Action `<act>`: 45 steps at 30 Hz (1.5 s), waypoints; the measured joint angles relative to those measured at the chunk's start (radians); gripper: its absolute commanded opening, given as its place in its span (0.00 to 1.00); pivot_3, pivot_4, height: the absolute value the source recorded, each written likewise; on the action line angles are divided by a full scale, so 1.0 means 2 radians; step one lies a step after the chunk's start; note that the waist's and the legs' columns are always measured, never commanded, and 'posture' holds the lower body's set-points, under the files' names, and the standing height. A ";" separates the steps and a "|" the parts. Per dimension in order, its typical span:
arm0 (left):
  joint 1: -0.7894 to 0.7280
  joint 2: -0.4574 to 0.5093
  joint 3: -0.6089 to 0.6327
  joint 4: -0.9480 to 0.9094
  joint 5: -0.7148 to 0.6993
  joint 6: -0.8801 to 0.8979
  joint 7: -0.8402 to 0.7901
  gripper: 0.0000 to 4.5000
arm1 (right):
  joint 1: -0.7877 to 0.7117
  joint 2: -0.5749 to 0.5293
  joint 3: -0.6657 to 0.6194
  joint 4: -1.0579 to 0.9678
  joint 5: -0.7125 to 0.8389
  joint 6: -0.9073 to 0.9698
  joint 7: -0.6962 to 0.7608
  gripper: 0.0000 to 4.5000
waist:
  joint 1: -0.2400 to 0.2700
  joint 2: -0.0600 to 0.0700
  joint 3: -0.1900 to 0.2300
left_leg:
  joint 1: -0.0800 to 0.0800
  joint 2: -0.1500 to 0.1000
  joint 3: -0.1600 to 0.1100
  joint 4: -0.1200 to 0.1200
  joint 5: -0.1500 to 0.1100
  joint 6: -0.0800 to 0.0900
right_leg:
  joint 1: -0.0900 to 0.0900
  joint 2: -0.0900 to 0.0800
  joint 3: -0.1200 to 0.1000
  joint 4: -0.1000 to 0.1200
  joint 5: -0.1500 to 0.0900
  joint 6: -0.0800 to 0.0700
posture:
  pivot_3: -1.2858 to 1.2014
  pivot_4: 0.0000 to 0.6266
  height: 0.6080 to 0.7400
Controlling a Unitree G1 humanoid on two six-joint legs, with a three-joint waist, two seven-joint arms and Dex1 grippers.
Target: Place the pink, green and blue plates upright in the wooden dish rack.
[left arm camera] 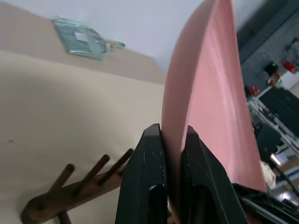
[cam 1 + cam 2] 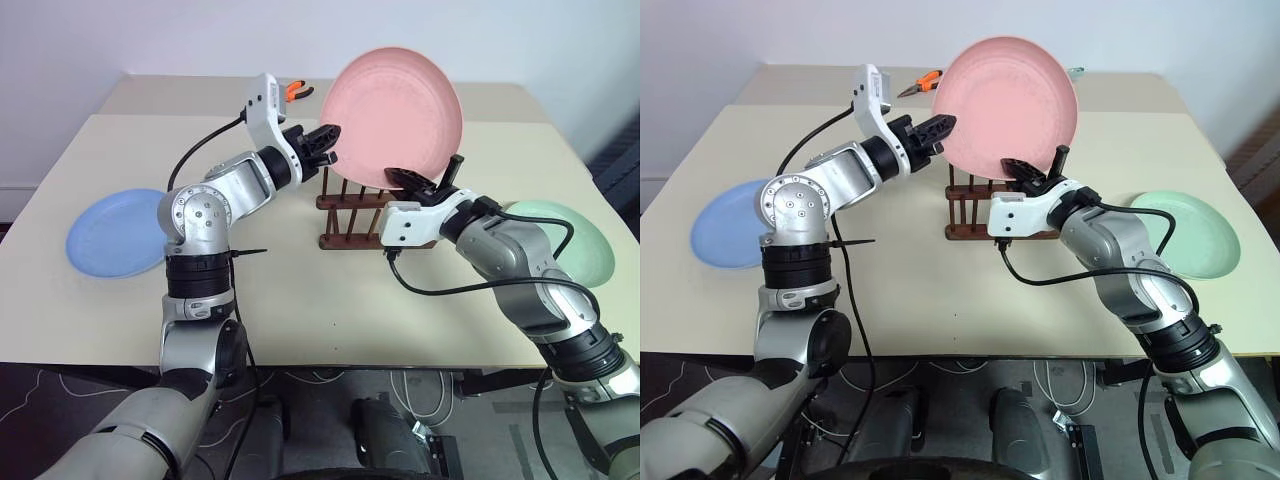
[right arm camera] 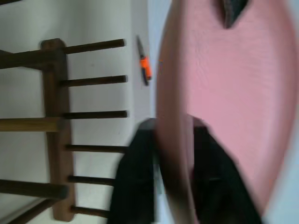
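The pink plate [image 2: 392, 115] stands upright in the air just above the wooden dish rack [image 2: 350, 215], its face turned towards me. My left gripper [image 2: 330, 138] is shut on the plate's left rim; in the left wrist view both fingers [image 1: 152, 154] pinch the rim of the pink plate [image 1: 215, 93]. My right gripper [image 2: 410, 180] is shut on the lower right rim, one finger on each side of the pink plate [image 3: 224, 93]. The blue plate [image 2: 115, 232] lies flat at the table's left. At the right edge, behind my right arm, the green plate [image 2: 565, 235] lies flat.
Orange-handled pliers [image 2: 297, 91] lie on the far table behind the rack. A clear packet [image 1: 84, 39] rests further back. The rack's pegs [image 3: 93, 81] hold nothing. Bare tabletop [image 2: 300, 300] spreads in front of the rack up to the near edge.
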 measured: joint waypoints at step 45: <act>0.216 0.192 -0.220 -0.066 0.195 -0.311 -0.483 0.69 | 0.087 0.204 -0.352 -0.085 0.677 0.376 -0.087 0.60 | -0.002 0.004 0.000 | 0.001 0.001 0.000 -0.004 0.001 -0.001 | -0.001 0.000 0.000 0.000 -0.001 -0.003 | 0.52 0.24 0.94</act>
